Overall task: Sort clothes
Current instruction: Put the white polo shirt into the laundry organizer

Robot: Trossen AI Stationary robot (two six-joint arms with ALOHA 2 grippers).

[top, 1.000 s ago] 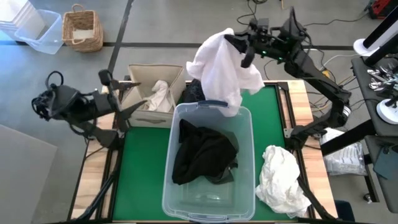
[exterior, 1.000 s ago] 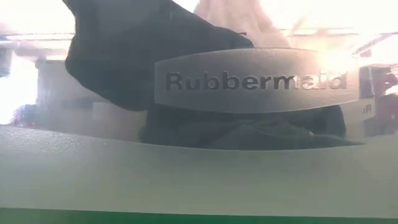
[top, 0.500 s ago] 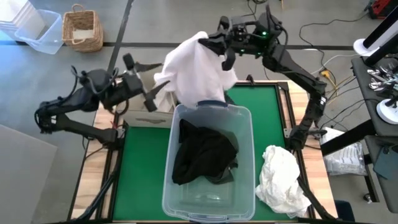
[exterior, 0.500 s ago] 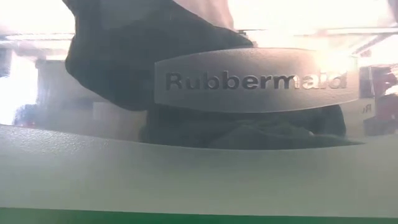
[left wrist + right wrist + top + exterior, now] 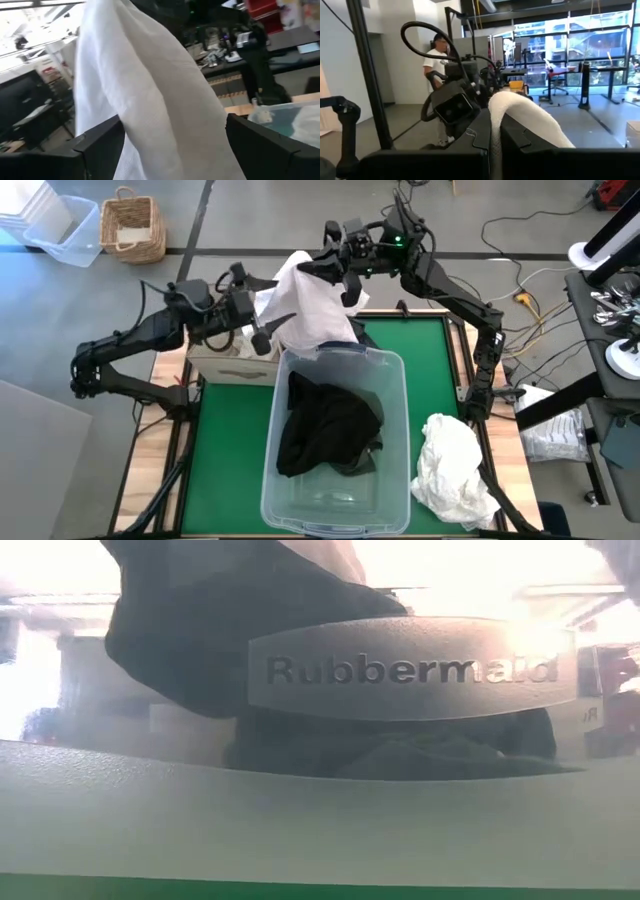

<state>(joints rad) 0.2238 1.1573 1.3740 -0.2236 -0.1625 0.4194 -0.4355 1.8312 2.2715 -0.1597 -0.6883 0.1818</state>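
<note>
My right gripper [image 5: 320, 268] is shut on a white garment [image 5: 310, 310], which hangs above the table's far edge, just beyond the clear tub [image 5: 392, 480]. My left gripper [image 5: 280, 305] stands open and level at the garment's left side. In the left wrist view the hanging cloth [image 5: 165, 100] fills the gap between its fingers [image 5: 95, 145]. Dark clothes [image 5: 325, 430] lie heaped in the tub and show through its wall [image 5: 180, 630] in the low view. Another white garment [image 5: 455, 465] lies crumpled on the green mat at the right. My right gripper pinches a bunched fold near the garment's top [image 5: 496, 120] between its two fingers. The fingers lie about level and come from the table's right. The cloth arches over the fingers and hangs slack below them, lifted off the table. My left gripper has the cloth between its open fingers; I cannot tell whether they touch it.
A beige fabric box [image 5: 215, 360] stands at the far left of the mat, mostly hidden under my left arm. A wicker basket [image 5: 133, 225] and a plastic bin [image 5: 62, 230] stand on the floor beyond. A person [image 5: 437, 60] stands in the room.
My right gripper has carried the white garment along the far edge toward the table's left, the cloth swinging below it. My left gripper has swung from left of the beige box toward the garment and now has the cloth between its open fingers.
</note>
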